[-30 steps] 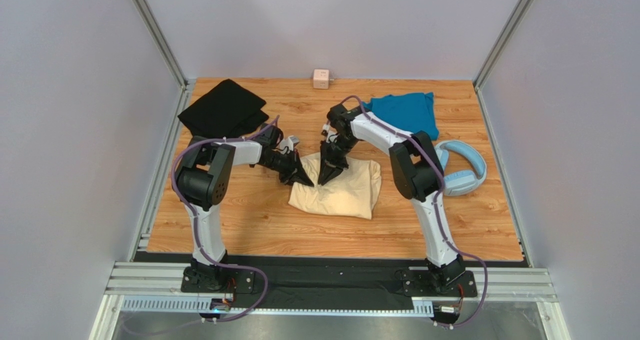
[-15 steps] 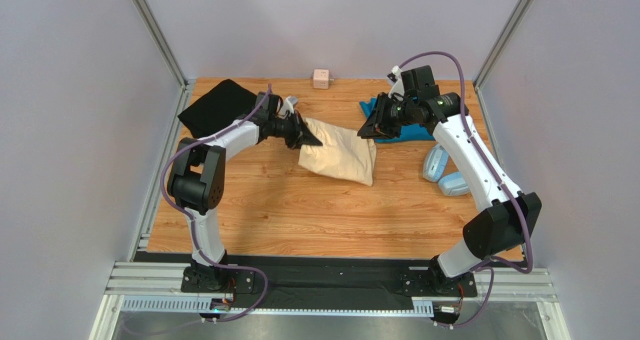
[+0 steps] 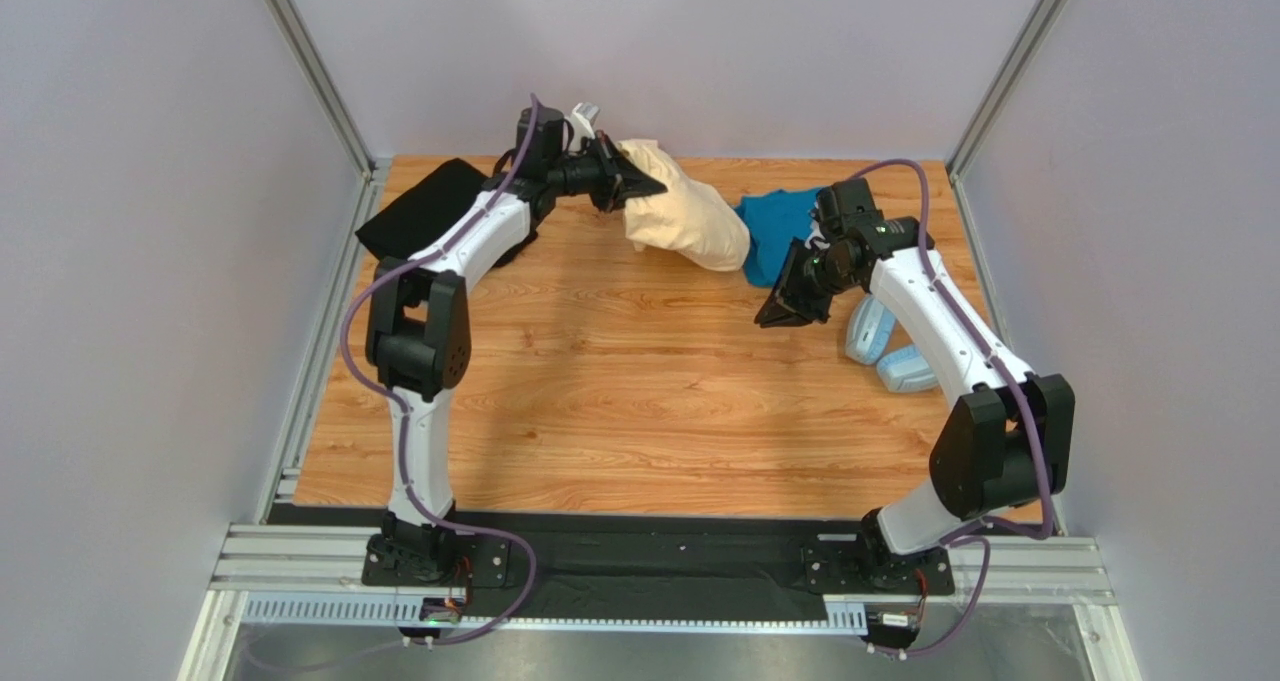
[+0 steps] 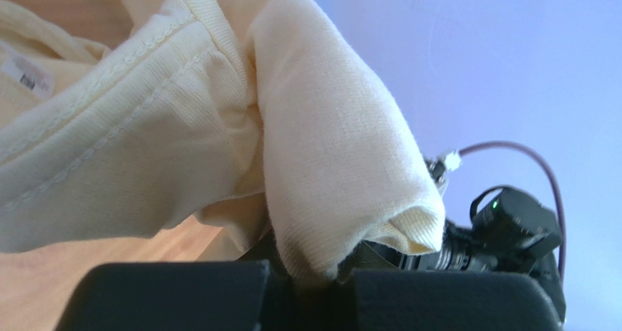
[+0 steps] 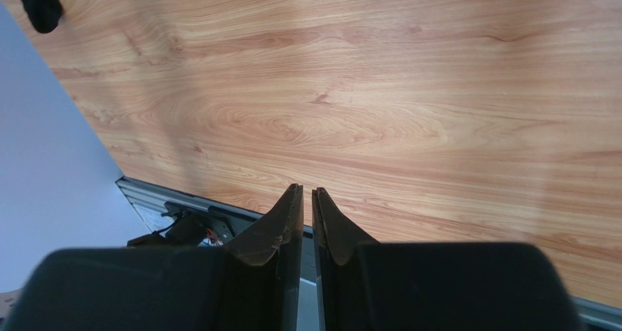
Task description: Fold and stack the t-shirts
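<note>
Nearest the arm bases at the bottom of the top view, the wooden counter [image 3: 631,411] lay bare. Just above it, right of centre, the right gripper [image 3: 784,312] hung over the boards with its fingers slightly apart and holding nothing; its own wrist view showed only wood grain past the tips. That arm rose from its base at the lower right, bent at the elbow near the right edge and reached up and left, wrist pitched downward. The light-blue headphones [image 3: 884,348] lay beside its forearm.

Farther back, the teal shirt [image 3: 775,231] rested right of centre, and the black shirt [image 3: 424,213] lay at the upper left. The cream shirt [image 3: 688,219] was off the boards at its gripped end, and its loose end sagged towards the teal one; whether the two touched could not be told.

Farthest, the left gripper [image 3: 634,186] pinched a bunched fold of that cream cloth, with the arm stretched almost fully towards the back wall.

The step looked like carrying the cream shirt to a stacking spot. With one pinch on a bundle, the folds would probably slump. It would go best lowered slowly, loose end down first, with the right gripper spread to take the other edge.
</note>
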{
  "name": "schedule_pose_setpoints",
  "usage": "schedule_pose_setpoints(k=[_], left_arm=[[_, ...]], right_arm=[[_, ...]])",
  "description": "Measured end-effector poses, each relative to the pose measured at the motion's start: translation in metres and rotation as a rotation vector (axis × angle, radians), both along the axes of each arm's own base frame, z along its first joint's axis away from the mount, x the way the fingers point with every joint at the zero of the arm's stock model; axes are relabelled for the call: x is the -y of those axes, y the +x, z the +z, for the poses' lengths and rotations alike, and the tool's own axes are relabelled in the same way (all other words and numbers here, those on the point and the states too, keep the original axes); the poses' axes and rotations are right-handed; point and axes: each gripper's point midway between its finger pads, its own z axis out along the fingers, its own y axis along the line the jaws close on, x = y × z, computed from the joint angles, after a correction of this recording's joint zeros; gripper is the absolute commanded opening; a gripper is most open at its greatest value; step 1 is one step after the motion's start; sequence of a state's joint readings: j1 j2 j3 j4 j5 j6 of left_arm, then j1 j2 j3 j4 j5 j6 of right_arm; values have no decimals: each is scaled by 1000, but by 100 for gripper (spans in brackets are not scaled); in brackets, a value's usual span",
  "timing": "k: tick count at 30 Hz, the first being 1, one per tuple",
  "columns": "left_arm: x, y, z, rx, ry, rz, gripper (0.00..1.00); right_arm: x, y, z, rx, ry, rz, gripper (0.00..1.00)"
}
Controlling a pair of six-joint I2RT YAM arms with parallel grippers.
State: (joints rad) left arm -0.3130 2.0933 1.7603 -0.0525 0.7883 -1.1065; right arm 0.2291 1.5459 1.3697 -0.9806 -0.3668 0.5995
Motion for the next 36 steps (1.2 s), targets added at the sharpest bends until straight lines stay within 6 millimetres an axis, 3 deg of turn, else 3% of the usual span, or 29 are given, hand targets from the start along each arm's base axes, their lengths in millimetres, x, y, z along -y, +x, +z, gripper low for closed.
schedule_pose_setpoints(k=[3,7,12,16,20,22,25,30,31,33,36], left_arm=[[11,26,1,13,-13,7,0],[28,61,12,70,-37,28,0],[50,86,46,153,-116,60,0],[72,85,60,180,-185,50,0],[110,63,53,164,-235,-29,0],[140,44,35,138,-255,-100,0],[183,12,-15,49,-248,-191,0],[229,-44,-142,-183,-162,-306,0],[231,-49,-156,-208,-150,-314,0],[230,-51,-169,-227,-140,-320,0],[221,-36,-153,-194,-159,-303,0]], right_arm=[[14,-10,-8,-15,-31,-40,15],[30,-43,-12,-9,-44,-83,15],[34,-90,-34,-72,-28,-91,16],[36,-112,-59,-165,-31,-89,16],[33,-116,-69,-210,-21,-79,16],[30,-114,-73,-228,-10,-67,16],[28,-114,-79,-250,-3,-51,16],[25,-115,-81,-259,8,-24,16],[25,-115,-81,-259,10,-20,16],[25,-115,-81,-259,13,-13,16],[24,-116,-83,-270,16,-4,15]])
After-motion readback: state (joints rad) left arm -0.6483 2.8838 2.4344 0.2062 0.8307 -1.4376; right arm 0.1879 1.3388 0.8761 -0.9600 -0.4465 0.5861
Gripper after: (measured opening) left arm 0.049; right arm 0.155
